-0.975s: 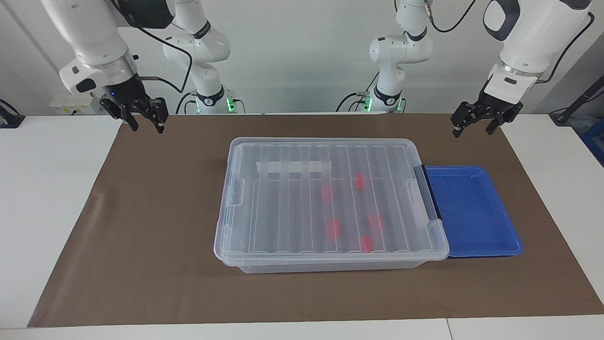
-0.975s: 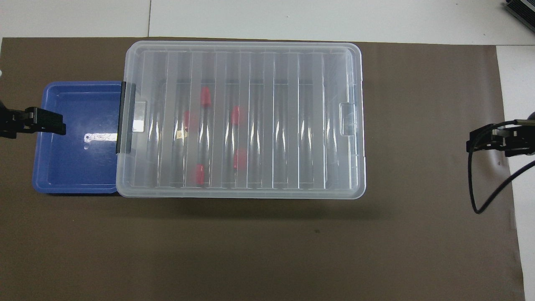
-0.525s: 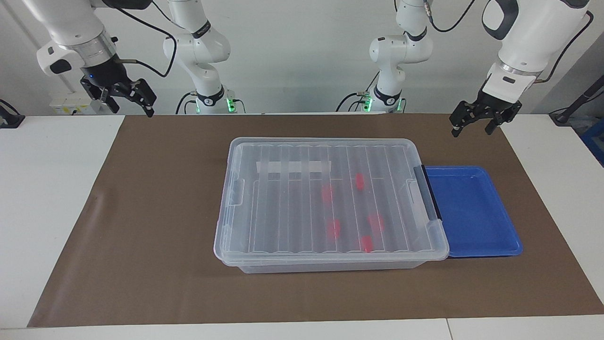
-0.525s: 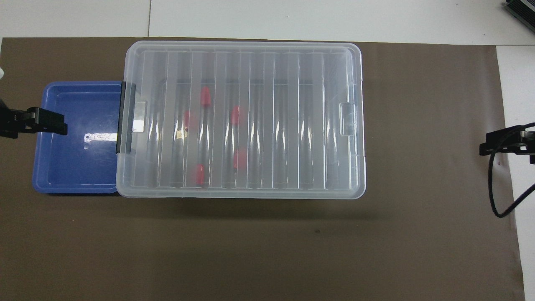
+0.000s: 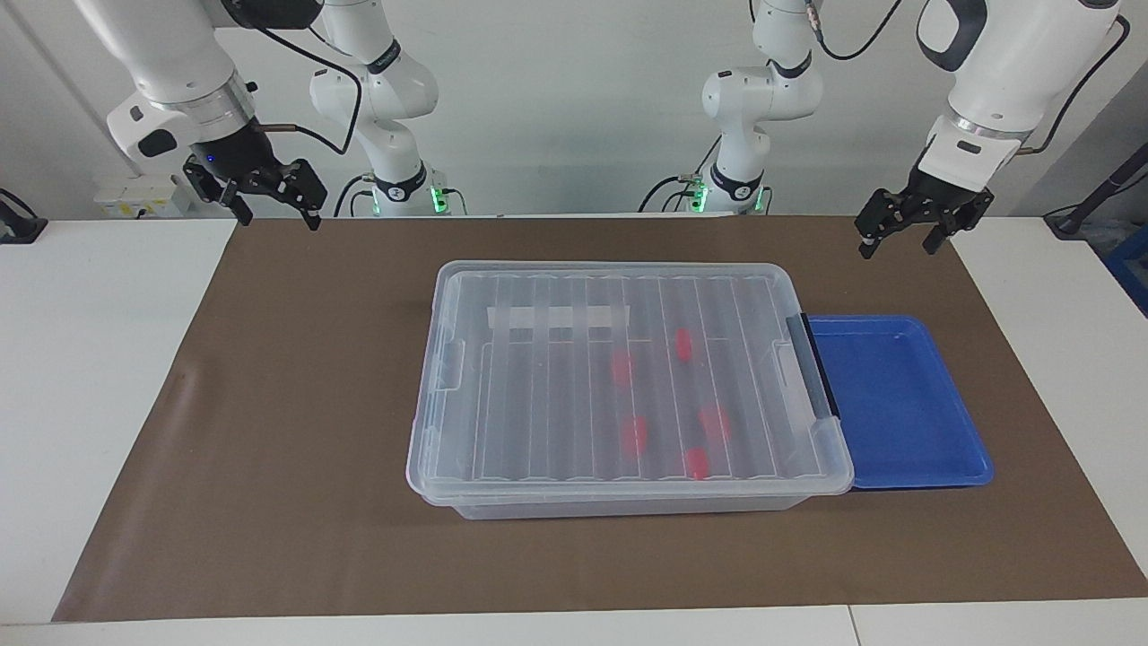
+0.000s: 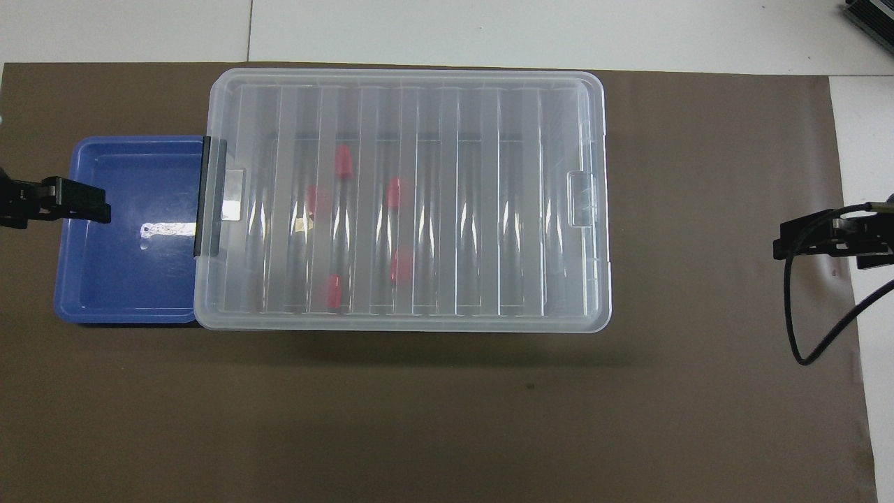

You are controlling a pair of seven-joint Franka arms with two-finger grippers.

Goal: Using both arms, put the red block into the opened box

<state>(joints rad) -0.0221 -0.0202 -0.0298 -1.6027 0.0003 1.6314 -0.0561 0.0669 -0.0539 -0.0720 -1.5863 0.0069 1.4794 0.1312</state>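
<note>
The box point(image 5: 538, 395) point(image 6: 489, 209) is a clear bin in the middle of the brown mat, and its ribbed lid lies flat on top of it. Several red blocks point(image 5: 683, 344) point(image 6: 342, 162) show through the lid, lying on the box's floor toward the left arm's end. My right gripper point(image 5: 276, 208) point(image 6: 803, 241) hangs open and empty above the mat's edge at the right arm's end. At the left arm's end, my left gripper point(image 5: 900, 235) point(image 6: 70, 202) also hangs open and empty in the air, above the blue tray.
A blue tray point(image 5: 897, 404) point(image 6: 126, 265) sits against the box's black-handled end, toward the left arm's end. A brown mat point(image 5: 296, 431) covers the white table. A black cable point(image 6: 803, 335) loops down from the right gripper.
The right gripper swung out toward its end of the table and up, then came back close to where it was. The left gripper barely moved. Box and blocks are unchanged.
</note>
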